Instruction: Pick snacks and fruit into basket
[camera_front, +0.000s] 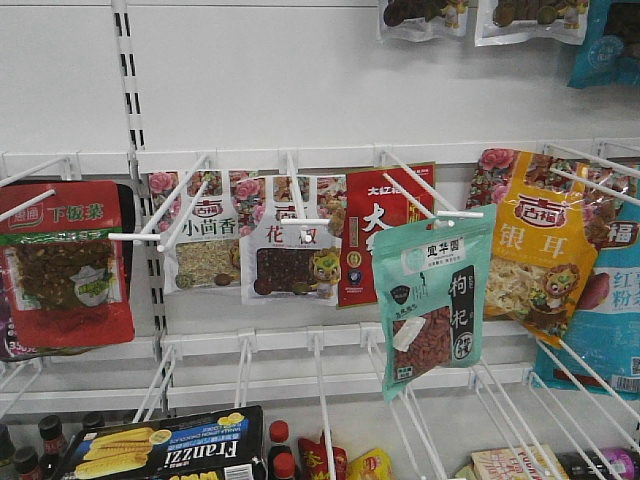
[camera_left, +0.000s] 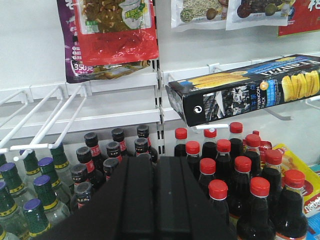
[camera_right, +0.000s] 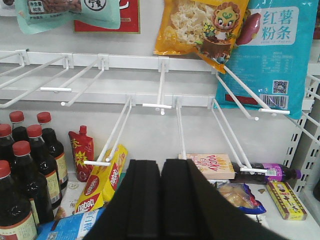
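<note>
The teal goji berry pouch (camera_front: 435, 298) hangs on a white peg right of centre; its lower edge also shows at the top left of the right wrist view (camera_right: 65, 14). The black Franzzi box (camera_front: 165, 448) rests tilted on pegs at the bottom left, and it also shows in the left wrist view (camera_left: 245, 89) above the bottles. My left gripper (camera_left: 155, 167) is shut and empty, below and left of the box. My right gripper (camera_right: 161, 172) is shut and empty, below the teal pouch. The basket is out of view. No fruit shows.
Red pouches (camera_front: 68, 262) and white floral-topped pouches (camera_front: 290, 235) hang on the pegs. Long white peg hooks (camera_right: 117, 132) stick out toward me. Black-capped and red-capped bottles (camera_left: 217, 160) crowd the lower shelf. A yellow Nabati box (camera_right: 102, 179) and a Pocky box (camera_right: 212, 165) lie there.
</note>
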